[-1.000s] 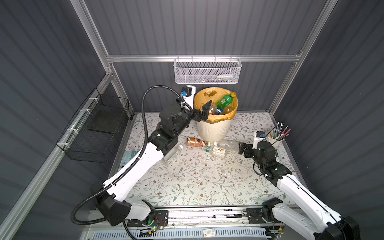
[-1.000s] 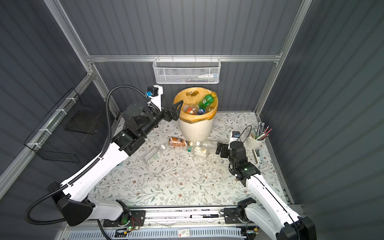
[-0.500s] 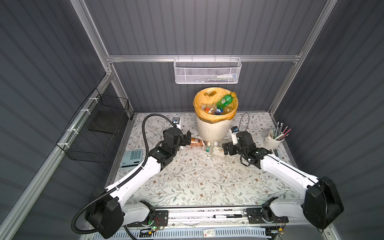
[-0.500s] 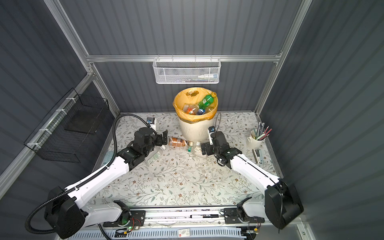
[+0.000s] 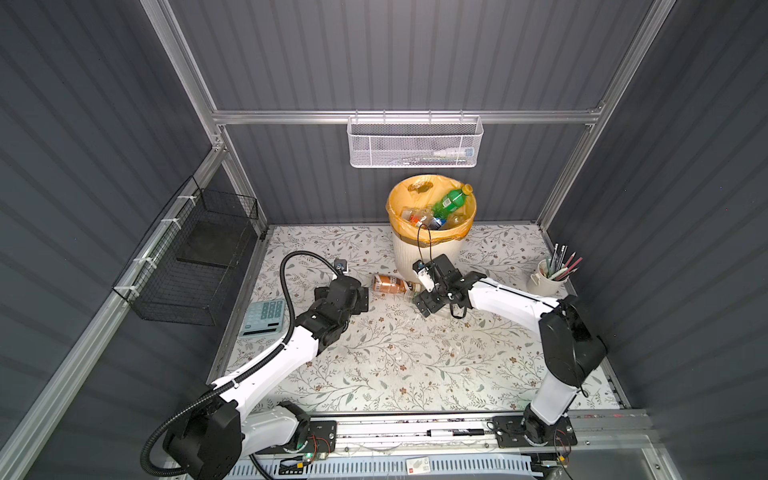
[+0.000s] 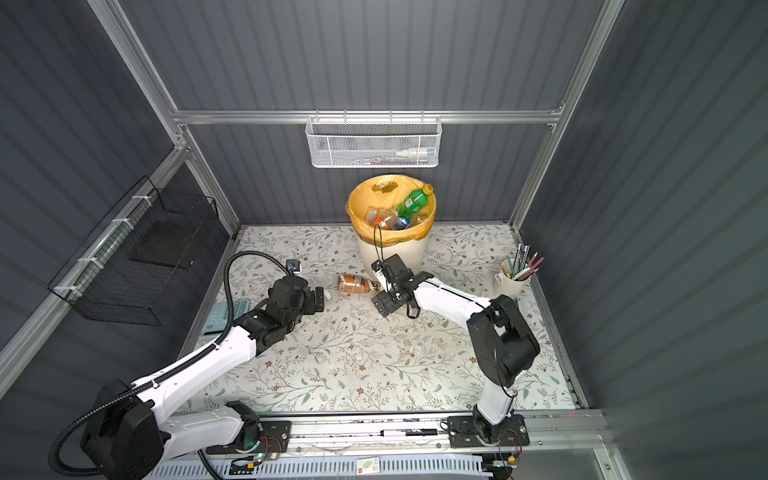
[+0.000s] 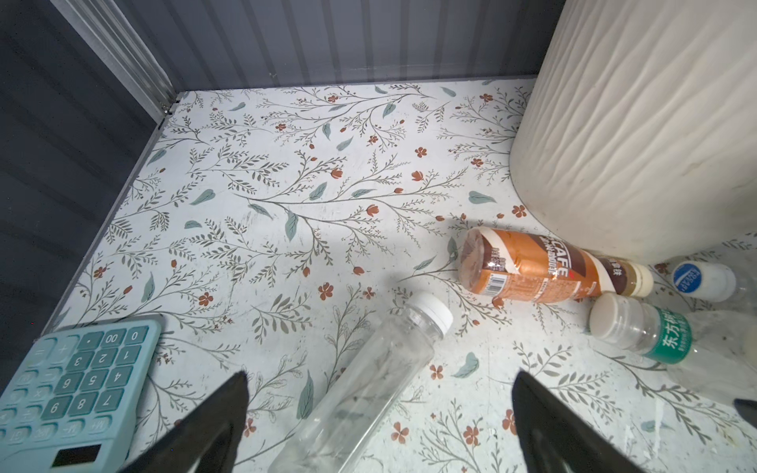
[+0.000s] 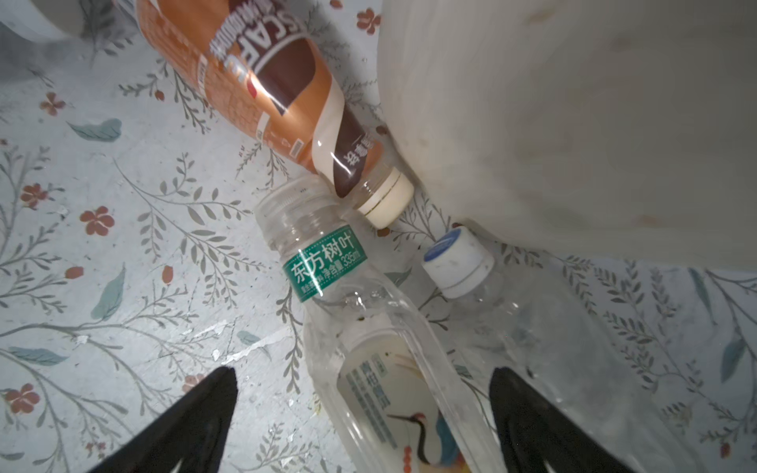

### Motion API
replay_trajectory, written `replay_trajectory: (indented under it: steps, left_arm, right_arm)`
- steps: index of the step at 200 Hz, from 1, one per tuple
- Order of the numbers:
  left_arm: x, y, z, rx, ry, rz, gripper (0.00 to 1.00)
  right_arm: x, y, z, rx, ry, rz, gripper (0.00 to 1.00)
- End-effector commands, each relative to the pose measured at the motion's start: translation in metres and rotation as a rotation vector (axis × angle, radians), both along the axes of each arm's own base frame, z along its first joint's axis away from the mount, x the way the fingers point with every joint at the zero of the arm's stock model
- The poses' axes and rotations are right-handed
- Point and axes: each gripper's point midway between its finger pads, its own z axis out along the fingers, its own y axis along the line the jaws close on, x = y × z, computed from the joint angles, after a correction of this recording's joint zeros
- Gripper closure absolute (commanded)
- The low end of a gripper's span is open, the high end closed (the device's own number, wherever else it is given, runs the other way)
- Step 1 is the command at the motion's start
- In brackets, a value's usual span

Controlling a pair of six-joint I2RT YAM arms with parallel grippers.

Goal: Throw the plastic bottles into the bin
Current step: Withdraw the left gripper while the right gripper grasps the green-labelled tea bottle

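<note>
Top views first: round cream-white ribbed plastic bin with an orange bag liner (image 5: 403,251) (image 6: 411,249) at the back of the floral bench (image 5: 395,365), green plastic bottle (image 5: 446,203) and a few others inside. More bottles lying at its foot, most obvious a brown-and-orange plastic coffee bottle (image 5: 388,284) on its side. Both arms down low, one each side of it, left fingers (image 5: 362,300) and right fingers (image 5: 427,306) spread wide, nothing held.

Left wrist view: plain clear plastic bottle with a white cap (image 7: 368,381) flat on the bench, body right between the wide-open left fingers (image 7: 205,430), long axis running away from the wrist, cap at the far end, angled toward the coffee bottle (image 7: 528,266). Looks like a simple drop and squeeze across the body. Left arm's pick, no contest.

Right wrist view: clear plastic bottle with a green neck band and a crane label (image 8: 368,360) between the gaping right fingers (image 8: 540,426), long axis along the reach too, cap end up against the coffee bottle's neck. Second clear bottle with a white-and-blue cap (image 8: 512,319) just beside it, tucked against the bin wall (image 8: 573,123). Probably the snag there: easy to land a finger on the neighbour.
</note>
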Motion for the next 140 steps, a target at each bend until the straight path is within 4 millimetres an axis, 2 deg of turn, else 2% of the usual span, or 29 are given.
replay_trajectory:
  steps: [1,51,80,106,126,140]
  left_arm:
    - [-0.004,0.010,-0.001,-0.009,0.000,0.038,0.00]
    - [-0.003,0.008,-0.008,-0.007,0.018,0.036,0.00]
    - [-0.002,0.006,-0.010,-0.009,0.027,0.030,0.00]
    - [-0.003,0.006,-0.011,-0.007,0.032,0.028,0.00]
    - [-0.003,0.006,-0.012,-0.006,0.037,0.026,0.00]
    - [-0.003,0.006,-0.012,-0.005,0.038,0.026,0.00]
  right_arm:
    - [-0.013,-0.006,-0.015,-0.065,0.084,0.028,0.05]
    - [-0.030,-0.004,-0.032,-0.096,0.152,0.054,0.14]
    - [-0.032,-0.008,-0.042,-0.131,0.182,0.043,0.18]
    - [-0.031,-0.008,-0.045,-0.141,0.190,0.034,0.28]
    - [-0.030,-0.008,-0.043,-0.135,0.189,0.031,0.31]
    - [-0.030,-0.009,-0.040,-0.134,0.181,0.023,0.37]
